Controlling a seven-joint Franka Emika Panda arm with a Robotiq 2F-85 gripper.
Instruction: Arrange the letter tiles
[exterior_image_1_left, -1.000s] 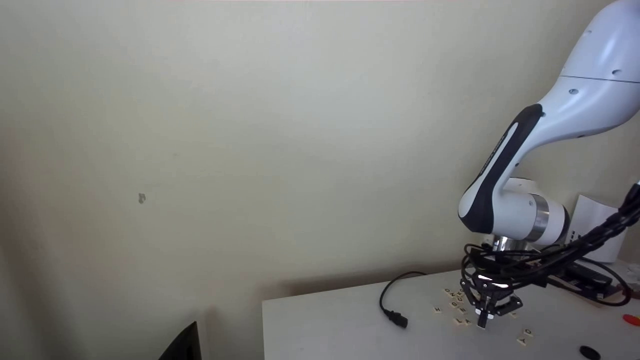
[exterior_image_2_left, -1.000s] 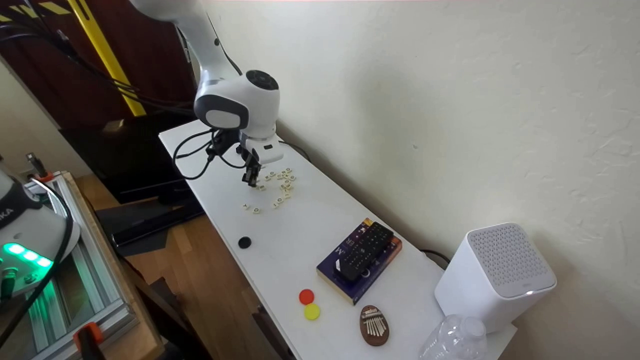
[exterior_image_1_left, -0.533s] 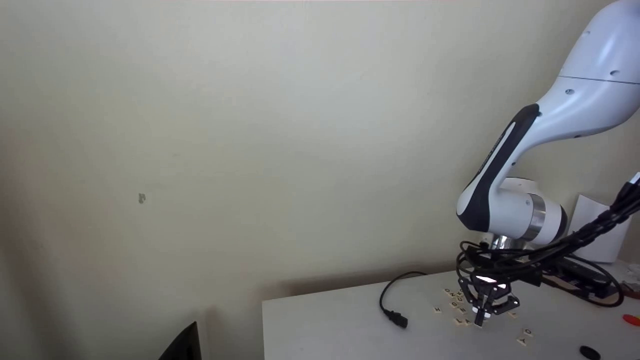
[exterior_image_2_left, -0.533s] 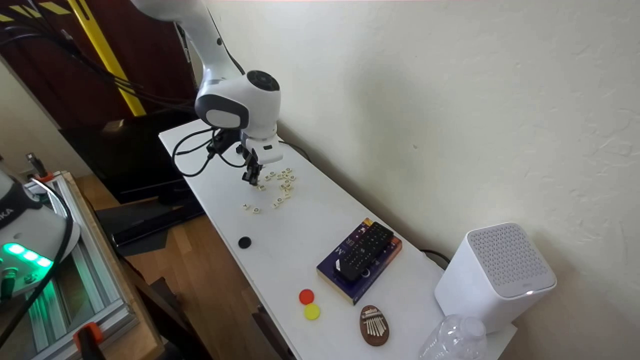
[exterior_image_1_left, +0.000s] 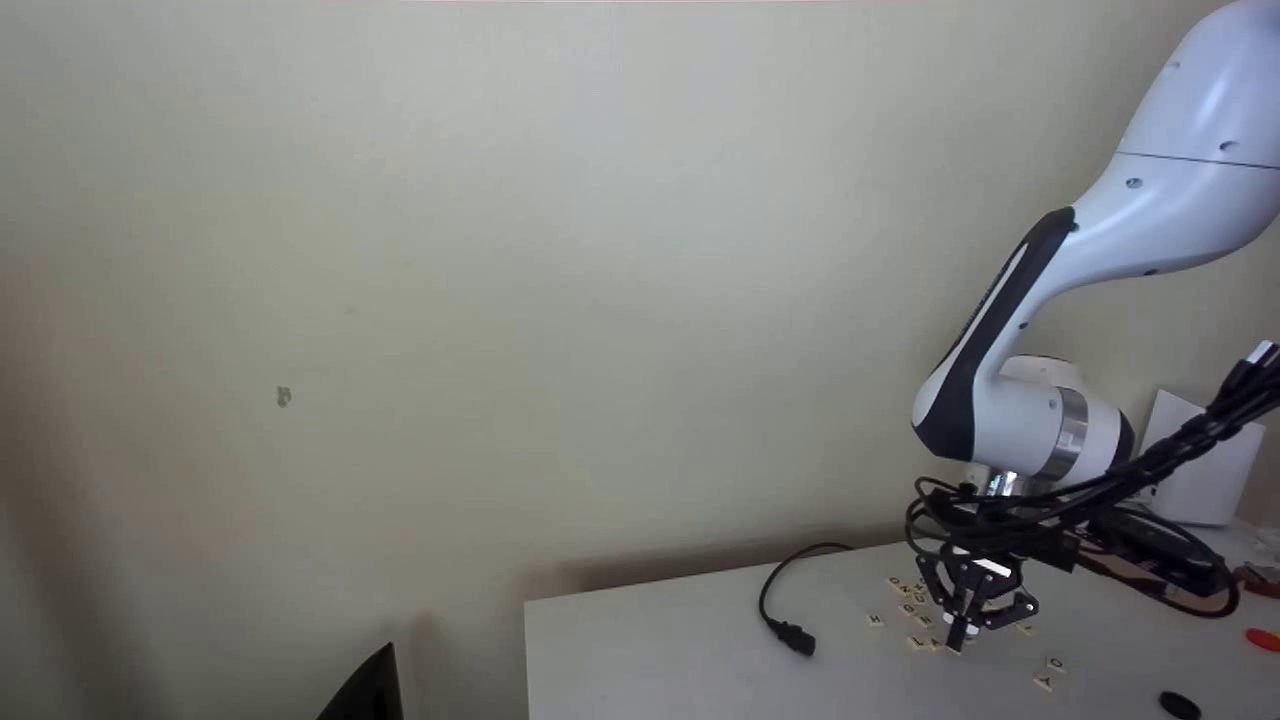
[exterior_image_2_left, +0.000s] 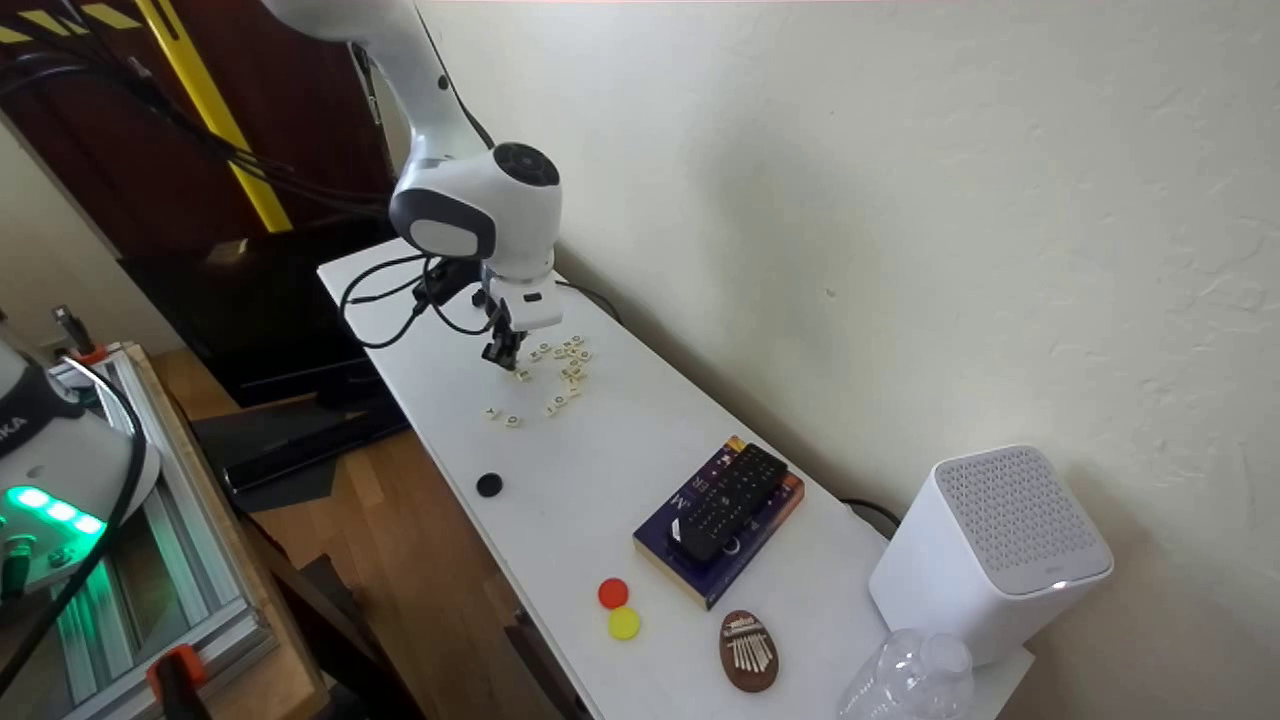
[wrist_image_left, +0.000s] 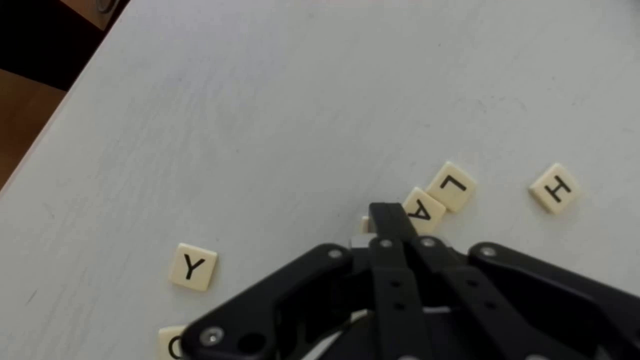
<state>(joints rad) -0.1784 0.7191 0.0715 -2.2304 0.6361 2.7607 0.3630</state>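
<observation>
Pale letter tiles lie scattered on the white table. In the wrist view an L tile touches the corner of an A tile. An H tile lies to the right, with a Y tile and a partly covered O tile at lower left. My gripper is shut, its fingertips together, low at the table beside the A tile. Another tile is mostly hidden behind the fingertips, its letter unseen. Both exterior views show the gripper among the tiles.
A black cable with a plug rests near the wall. Elsewhere on the table are a black disc, a book under a remote, red and yellow discs, a thumb piano, a white box and a clear bottle.
The shut gripper has shifted slightly left in an exterior view, toward the A tile. The tile at its fingertips appears to have slid along with it, closer to the A tile.
</observation>
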